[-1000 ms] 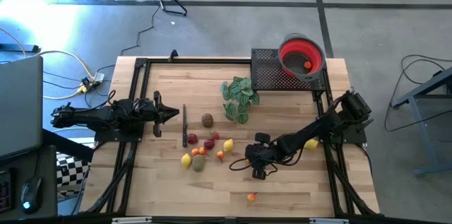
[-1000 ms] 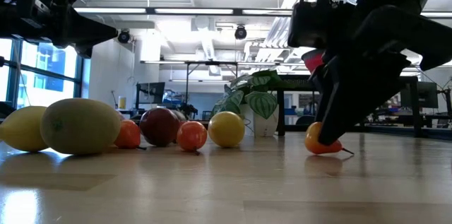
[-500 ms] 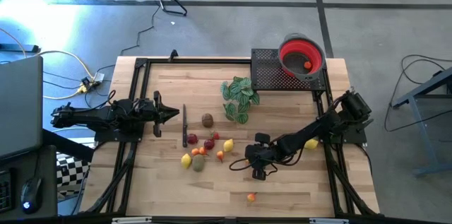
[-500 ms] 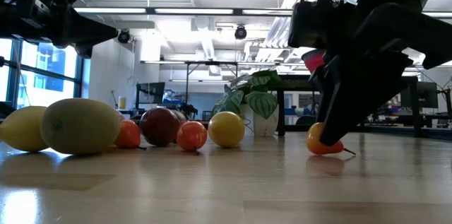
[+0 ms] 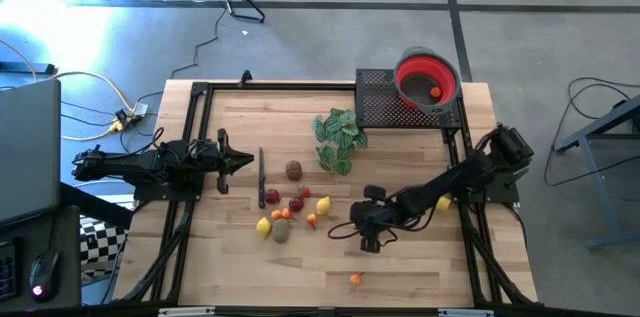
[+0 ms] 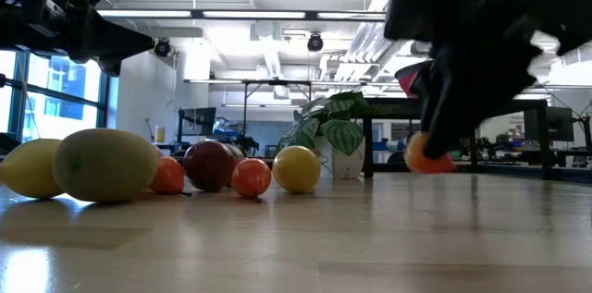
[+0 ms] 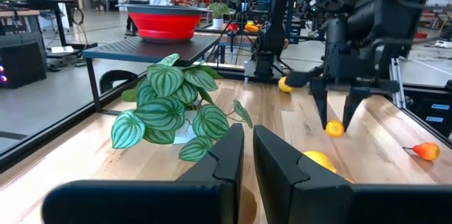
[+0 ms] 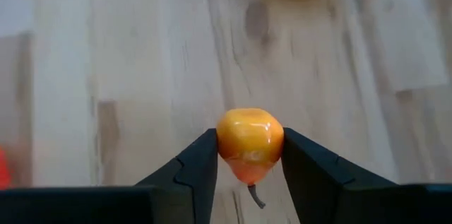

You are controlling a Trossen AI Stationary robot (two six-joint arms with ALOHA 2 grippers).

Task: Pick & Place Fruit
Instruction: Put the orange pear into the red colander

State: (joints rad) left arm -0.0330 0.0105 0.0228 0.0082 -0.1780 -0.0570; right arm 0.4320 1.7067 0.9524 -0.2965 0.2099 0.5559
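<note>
My right gripper [image 5: 366, 235] is shut on a small orange fruit [image 8: 250, 139] over the table's middle right, also seen as the orange fruit [image 6: 425, 156] in the low view. The other fruits [image 5: 290, 212], which are lemons and red, orange and brown-green pieces, rest on the wood left of it. One lemon [image 5: 441, 203] lies by the right arm. An orange piece [image 5: 355, 279] sits near the near edge, and another lies in the red bowl [image 5: 412, 69]. My left gripper [image 5: 240, 162] waits shut at the table's left. My right gripper pinches the orange fruit between its two fingers [image 8: 201, 164], one on each flank of the fruit's body [image 8: 229, 143]. The fingers come from above, pointing down. The fruit is lifted clear of the table, its short stem [image 8: 256, 197] pointing away below the fingers.
A green leafy sprig [image 5: 338, 137] lies at the table's middle far side. The red bowl stands on a black mesh stand [image 5: 380, 105] at the far right corner. A dark knife [image 5: 262, 179] lies left of the fruit cluster. Bare wood shows along the near edge.
My right gripper has risen, still holding the orange fruit. The fruit rested on the table a second ago and now hangs clear above it. The gripper has also shifted slightly toward the table's right.
</note>
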